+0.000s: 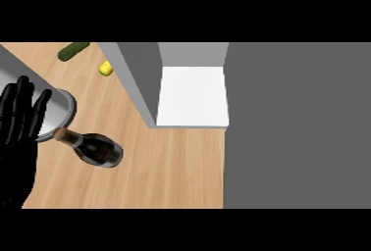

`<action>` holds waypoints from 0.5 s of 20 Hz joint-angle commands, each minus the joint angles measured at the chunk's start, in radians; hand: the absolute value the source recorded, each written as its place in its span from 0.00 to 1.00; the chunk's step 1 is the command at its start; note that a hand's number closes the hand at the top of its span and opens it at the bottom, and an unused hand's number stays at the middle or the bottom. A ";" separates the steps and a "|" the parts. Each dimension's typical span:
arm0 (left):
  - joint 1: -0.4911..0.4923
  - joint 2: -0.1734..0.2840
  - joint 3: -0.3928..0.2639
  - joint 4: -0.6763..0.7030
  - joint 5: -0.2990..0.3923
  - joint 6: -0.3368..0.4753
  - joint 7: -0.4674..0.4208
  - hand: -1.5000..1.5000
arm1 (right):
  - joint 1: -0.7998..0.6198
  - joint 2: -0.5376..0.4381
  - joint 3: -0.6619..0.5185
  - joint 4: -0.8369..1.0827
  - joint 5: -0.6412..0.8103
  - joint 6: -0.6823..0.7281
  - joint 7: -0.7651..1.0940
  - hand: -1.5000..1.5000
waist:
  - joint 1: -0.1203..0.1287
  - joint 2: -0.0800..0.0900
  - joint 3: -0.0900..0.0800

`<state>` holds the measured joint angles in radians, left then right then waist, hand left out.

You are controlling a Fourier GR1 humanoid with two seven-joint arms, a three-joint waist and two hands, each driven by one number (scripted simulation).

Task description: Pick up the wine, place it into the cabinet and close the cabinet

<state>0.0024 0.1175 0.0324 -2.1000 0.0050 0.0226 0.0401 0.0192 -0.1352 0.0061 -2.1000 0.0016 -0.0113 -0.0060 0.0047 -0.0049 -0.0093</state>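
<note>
Currently, the wine bottle (pixel 94 147) rests on the wooden counter (pixel 167 166), in the left half of its visible surface and towards the near edge, its cork-coloured top pointing to the upper left and its dark body to the lower right. The bottle top lies just beside the round base of an upright white cylinder (pixel 62 110) at the counter's left edge. The left hand (pixel 18 127) shows along the view's left edge, fingers straight, spread and pointing up, holding nothing; its fingertips overlap the cylinder. The hand does not touch the bottle. The right hand is not visible. The cabinet (pixel 192 93) stands open at the counter's far side, its white interior floor exposed and its grey door (pixel 134 81) angled towards the viewer. Near the far left corner of the counter lie a green cucumber (pixel 73 50) and, just beside the door, a small yellow item (pixel 106 68).
</note>
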 commanded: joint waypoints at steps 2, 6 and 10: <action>-0.037 0.065 -0.004 0.029 0.192 -0.196 -0.078 0.00 | 0.031 0.008 0.015 -0.042 -0.015 0.009 0.023 0.00 | -0.016 0.003 0.008; -0.038 0.135 -0.125 -0.017 0.385 -0.483 -0.164 0.00 | 0.032 0.024 0.049 -0.062 -0.007 0.003 0.039 0.00 | -0.032 -0.002 0.002; 0.064 0.171 -0.166 0.038 0.677 -0.599 -0.015 0.00 | 0.088 0.011 0.167 -0.120 -0.121 0.117 0.115 0.00 | -0.020 0.000 0.006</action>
<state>0.0227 0.2283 -0.1069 -2.0716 0.4701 -0.4312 -0.0196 0.0689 -0.1185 0.1171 -2.1718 -0.0684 0.0585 0.0594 -0.0181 -0.0027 -0.0051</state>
